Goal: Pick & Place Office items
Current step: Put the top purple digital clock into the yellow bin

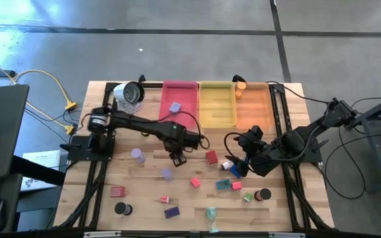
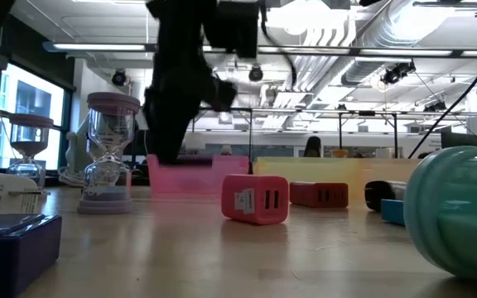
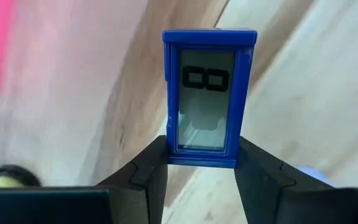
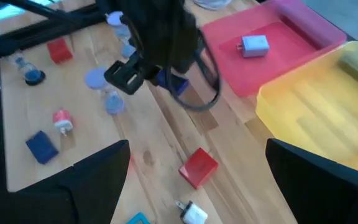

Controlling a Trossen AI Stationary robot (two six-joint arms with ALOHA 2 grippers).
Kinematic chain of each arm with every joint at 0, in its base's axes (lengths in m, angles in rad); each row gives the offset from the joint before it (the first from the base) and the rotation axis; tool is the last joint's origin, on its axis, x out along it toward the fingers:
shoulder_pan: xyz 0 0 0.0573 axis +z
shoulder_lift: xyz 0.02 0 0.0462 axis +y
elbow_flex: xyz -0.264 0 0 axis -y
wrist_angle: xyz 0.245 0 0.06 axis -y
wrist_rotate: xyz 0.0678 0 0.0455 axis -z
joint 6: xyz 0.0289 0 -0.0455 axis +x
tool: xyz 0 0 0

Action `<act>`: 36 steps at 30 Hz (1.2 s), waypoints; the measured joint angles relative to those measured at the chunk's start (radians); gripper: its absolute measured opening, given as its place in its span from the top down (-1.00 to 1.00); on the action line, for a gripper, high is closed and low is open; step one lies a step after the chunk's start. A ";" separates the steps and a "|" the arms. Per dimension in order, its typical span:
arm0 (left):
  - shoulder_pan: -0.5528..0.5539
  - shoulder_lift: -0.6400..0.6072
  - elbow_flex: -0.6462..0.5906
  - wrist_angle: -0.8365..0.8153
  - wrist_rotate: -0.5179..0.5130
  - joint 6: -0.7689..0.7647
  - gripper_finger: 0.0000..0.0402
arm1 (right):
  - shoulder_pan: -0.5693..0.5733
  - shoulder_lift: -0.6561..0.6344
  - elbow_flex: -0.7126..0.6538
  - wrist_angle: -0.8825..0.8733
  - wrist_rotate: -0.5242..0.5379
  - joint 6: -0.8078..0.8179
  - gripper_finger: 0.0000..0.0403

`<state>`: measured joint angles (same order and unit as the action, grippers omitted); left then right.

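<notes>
My left gripper [image 1: 177, 157] hangs over the middle of the table, fingers pointing down, shut on a small blue block with a grey screen [image 3: 205, 99]. The block also shows under that gripper in the right wrist view [image 4: 176, 84]. My right gripper [image 4: 194, 180] stands open above the table's right half, with nothing between its fingers, and a red block [image 4: 197, 167] lies on the wood below it. More office items lie scattered over the near half of the table. A lavender block [image 1: 174, 107] lies in the pink tray [image 1: 189, 99]. My left gripper pinches the blue block between its two fingers [image 3: 148, 177], on its two long sides near one end [image 3: 174, 155]. The fingers come from above, pointing down. The block's screen face is turned toward the wrist camera. The block is lifted clear of the wood.
Pink, yellow [image 1: 217, 106] and orange [image 1: 253, 109] trays stand side by side at the far edge. A round silver-and-white object [image 1: 129, 92] sits to their left. In the low view a red plug block [image 2: 255, 199], an hourglass [image 2: 110, 157] and a teal piece [image 2: 458, 211] stand near.
</notes>
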<state>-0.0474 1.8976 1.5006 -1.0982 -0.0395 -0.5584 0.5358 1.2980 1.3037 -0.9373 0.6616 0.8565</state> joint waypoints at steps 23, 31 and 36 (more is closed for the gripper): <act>-0.196 -0.427 0.004 0.778 -0.194 0.251 0.31 | -0.081 0.000 0.000 0.682 -0.017 -0.642 -0.82; -0.243 -0.429 0.004 0.872 -0.248 0.322 0.31 | -0.129 0.000 0.000 0.808 -0.229 -0.589 -0.82; -0.234 -0.429 0.004 0.871 -0.248 0.323 0.31 | -0.164 0.021 0.000 0.839 -0.328 -0.572 -0.82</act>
<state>-0.2817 1.4685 1.5047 -0.2276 -0.2874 -0.2356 0.3720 1.3194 1.3041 -0.0987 0.3338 0.2847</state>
